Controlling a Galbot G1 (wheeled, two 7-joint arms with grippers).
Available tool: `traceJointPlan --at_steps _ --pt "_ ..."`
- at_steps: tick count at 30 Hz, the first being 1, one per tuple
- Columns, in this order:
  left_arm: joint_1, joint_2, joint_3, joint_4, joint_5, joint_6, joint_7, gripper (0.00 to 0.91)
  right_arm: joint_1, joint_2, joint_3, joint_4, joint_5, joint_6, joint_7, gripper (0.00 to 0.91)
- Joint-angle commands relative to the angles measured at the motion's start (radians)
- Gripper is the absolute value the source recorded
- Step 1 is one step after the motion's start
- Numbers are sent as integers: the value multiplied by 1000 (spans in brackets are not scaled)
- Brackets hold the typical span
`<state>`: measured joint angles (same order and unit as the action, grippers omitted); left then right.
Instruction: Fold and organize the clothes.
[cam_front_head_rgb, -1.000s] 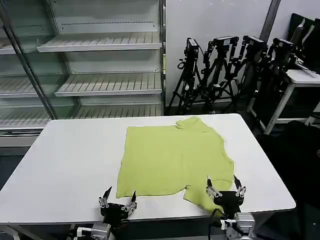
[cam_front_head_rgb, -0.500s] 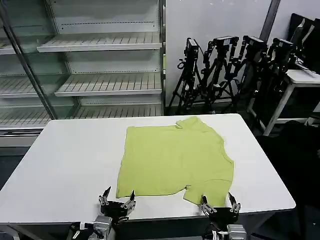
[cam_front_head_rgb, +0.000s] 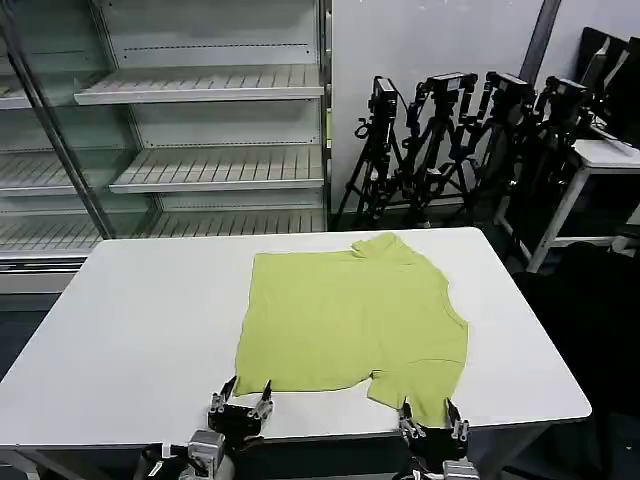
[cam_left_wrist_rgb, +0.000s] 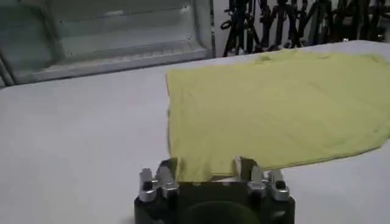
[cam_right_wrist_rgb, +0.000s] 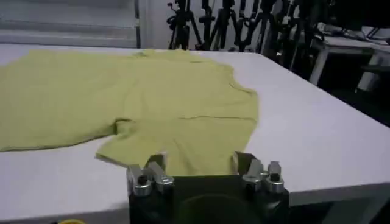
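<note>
Head view, shirt flat, both claws spread

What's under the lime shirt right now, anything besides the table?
The plain lime yellow-green collarless shirt lies flat on the white table. No lump suggests anything beneath, though the fabric hides that surface.

The shirt is soft, thin, matt cloth lying on a smooth, matt white table; gripper fingertips look like black plastic or rubber.

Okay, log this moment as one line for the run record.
shirt: flat on table | left pincer: open, near hem corner | right pincer: open, near sleeve | fold: not started
</note>
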<state>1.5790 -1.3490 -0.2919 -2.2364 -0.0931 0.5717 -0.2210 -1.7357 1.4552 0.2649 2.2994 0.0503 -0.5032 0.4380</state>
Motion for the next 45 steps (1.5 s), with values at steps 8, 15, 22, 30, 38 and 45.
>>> traceJointPlan --at_steps 8,15,22,30,38,45 --pt "11 -12 9 -21 -52 5 2 10 -10 7 -8 -1 14 12 27 0" --pt "21 -12 1 -41 -76 -18 11 20 -14 7 -2 12 -14 51 3 0" --pt "49 -12 1 -90 -88 -44 20 20 -32 -1 20 89 -13 102 -33 0" --pt "167 -21 -6 -215 -84 -61 24 10 -77 -26 56 210 -14 108 -54 0" --pt "136 -5 -53 -226 -96 -84 36 10 -17 -50 94 221 12 121 -80 0" --pt "74 20 -55 -175 -115 -152 48 10 95 -90 126 159 73 122 -105 0"
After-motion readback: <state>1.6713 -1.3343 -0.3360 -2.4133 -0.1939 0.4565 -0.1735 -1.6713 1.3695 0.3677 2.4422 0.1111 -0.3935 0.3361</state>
